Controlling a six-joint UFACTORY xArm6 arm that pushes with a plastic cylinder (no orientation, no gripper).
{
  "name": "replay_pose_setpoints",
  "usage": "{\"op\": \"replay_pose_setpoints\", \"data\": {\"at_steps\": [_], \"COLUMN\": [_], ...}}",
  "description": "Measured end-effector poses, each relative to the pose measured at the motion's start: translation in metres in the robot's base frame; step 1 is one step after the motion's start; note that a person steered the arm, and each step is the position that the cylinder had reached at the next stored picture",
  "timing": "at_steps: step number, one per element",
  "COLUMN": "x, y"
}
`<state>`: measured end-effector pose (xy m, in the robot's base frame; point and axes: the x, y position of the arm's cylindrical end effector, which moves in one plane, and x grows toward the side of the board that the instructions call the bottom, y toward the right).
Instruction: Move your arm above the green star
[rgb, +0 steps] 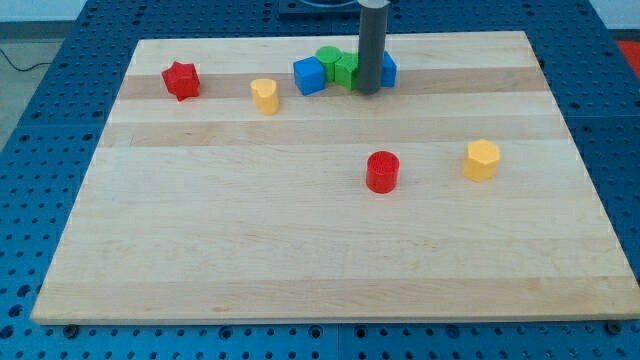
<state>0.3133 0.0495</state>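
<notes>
The green star (346, 72) lies near the top middle of the wooden board (300, 240), partly hidden behind my rod. My tip (368, 91) rests on the board just right of and below the star, touching or nearly touching it. A green cylinder (327, 56) sits just above and left of the star. A blue cube (309, 76) is at the star's left. Another blue block (388, 69) peeks out to the right of the rod.
A red star (181, 80) is at the upper left, a yellow heart-like block (265, 95) right of it. A red cylinder (382, 171) and a yellow hexagonal block (481, 159) lie in the middle right. The board's top edge is close behind the cluster.
</notes>
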Motion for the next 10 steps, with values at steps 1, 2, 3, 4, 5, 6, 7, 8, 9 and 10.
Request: {"op": "replay_pose_setpoints", "data": {"at_steps": [1,2,3,4,5,6,7,8,9,10], "x": [0.009,0.015,0.015,0.015,0.019,0.013,-0.023,-0.052,-0.063,-0.089], "y": [0.013,0.014,0.011,0.021,0.090,0.154,0.165,0.165,0.164,0.151]}}
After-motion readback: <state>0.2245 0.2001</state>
